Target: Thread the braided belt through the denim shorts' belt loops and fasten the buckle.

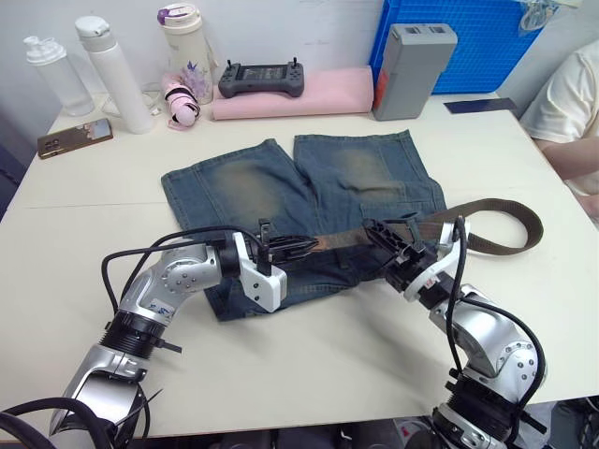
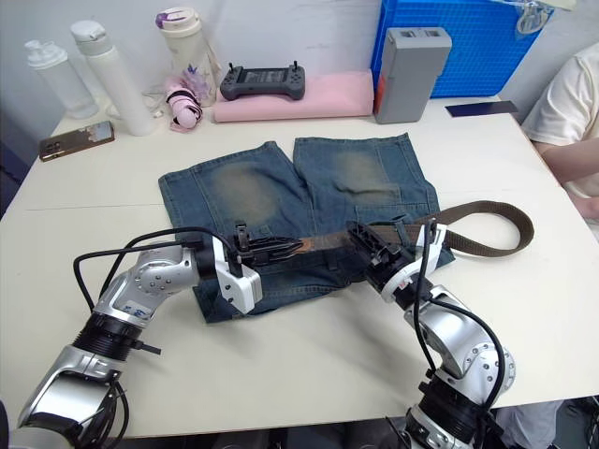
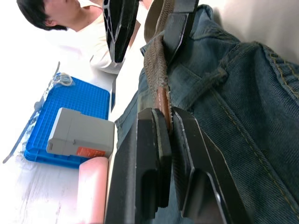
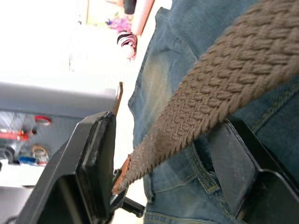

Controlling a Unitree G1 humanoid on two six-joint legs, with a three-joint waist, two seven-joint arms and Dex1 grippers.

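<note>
Here, in the left eye view, a wide pale table holds the denim shorts, lying flat near the middle. At the back stand two white bottles, a cup with a purple lid, a phone, a pink pad with a dark controller on it, a grey box and a blue crate. A person's sleeve and arm sit at the right edge, cut off by the picture. The braided belt lies across the waistband and loops out over the table on the right. The left gripper pinches the belt's tip. The right gripper sits over the belt, its fingers spread on both sides of the strap.

The right eye view shows the same scene. The buckle is hard to make out here, and the belt loops are too small to pick out under the arms.

In the left wrist view, the two black fingers are pressed together on the belt's reddish-brown tip. One belt loop lies on the denim just beside the strap. The person is far behind, with the blue crate and grey box.

In the right wrist view, the woven strap runs between the two open fingers. I cannot tell if it touches them. The blue denim lies under it. The room behind is too bright to make out.
</note>
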